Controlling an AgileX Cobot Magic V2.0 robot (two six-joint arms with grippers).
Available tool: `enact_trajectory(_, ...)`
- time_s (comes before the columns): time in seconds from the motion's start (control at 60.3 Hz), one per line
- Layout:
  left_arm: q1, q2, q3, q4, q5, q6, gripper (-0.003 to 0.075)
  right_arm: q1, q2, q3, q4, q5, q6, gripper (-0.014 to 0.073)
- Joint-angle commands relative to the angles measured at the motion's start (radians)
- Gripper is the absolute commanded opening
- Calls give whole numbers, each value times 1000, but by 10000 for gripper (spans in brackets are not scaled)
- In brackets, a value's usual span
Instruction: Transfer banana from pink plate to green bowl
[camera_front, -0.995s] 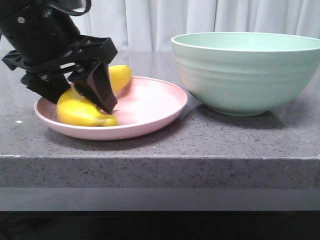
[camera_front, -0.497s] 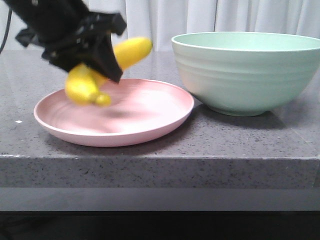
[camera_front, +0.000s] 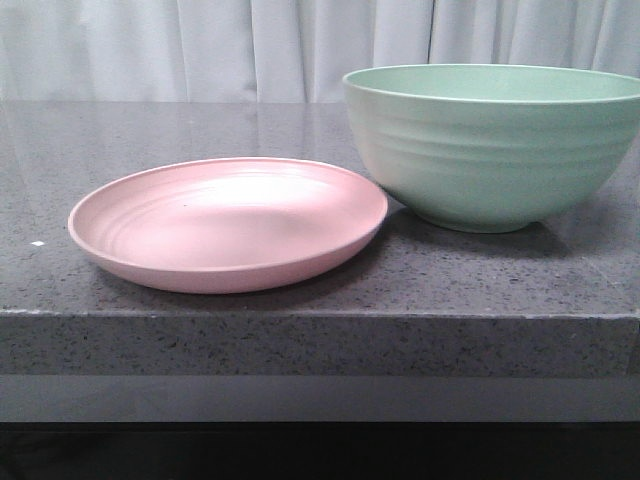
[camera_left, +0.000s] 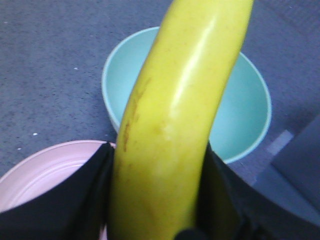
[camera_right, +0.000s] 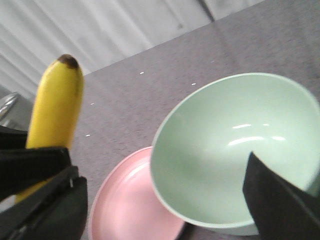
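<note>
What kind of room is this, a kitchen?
Maybe a kitchen-like test setup: a speckled grey stone counter, pale curtains behind, a pink plate and green bowl on top. The left claw holding a banana suggests a robot lab.

Dark grey speckled stone counter (camera_front: 300, 340), glossy top, thick front edge with lighter band beneath. Pale pleated curtain (camera_front: 200, 50) along far edge, 12 o'clock. Tiny white fleck (camera_front: 37, 243) on counter surface at 9 o'clock.
</note>
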Motion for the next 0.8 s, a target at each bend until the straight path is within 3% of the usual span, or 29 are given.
enact_trajectory(0.0, -38, -45, -39, -15, -64, -7, 47, 60, 72, -70, 180, -75, -118, 641)
enact_trajectory(0.298, -50, -46, -39, -15, -51, -7, 47, 185, 278, -208, 573, -48, -457, 641)
enact_trajectory(0.431, -50, -46, -39, -15, -51, -7, 47, 187, 385, -283, 723, 38, -587, 641)
enact_trajectory(0.564, -50, -46, -39, -11, -51, -7, 47, 187, 461, -326, 821, 138, -637, 633)
enact_trajectory(0.647, -50, -46, -39, -11, -51, -7, 47, 187, 487, -331, 842, 183, -640, 559)
enact_trajectory(0.779, -50, -46, -39, -10, -51, -7, 53, 187, 499, -331, 844, 205, -640, 316)
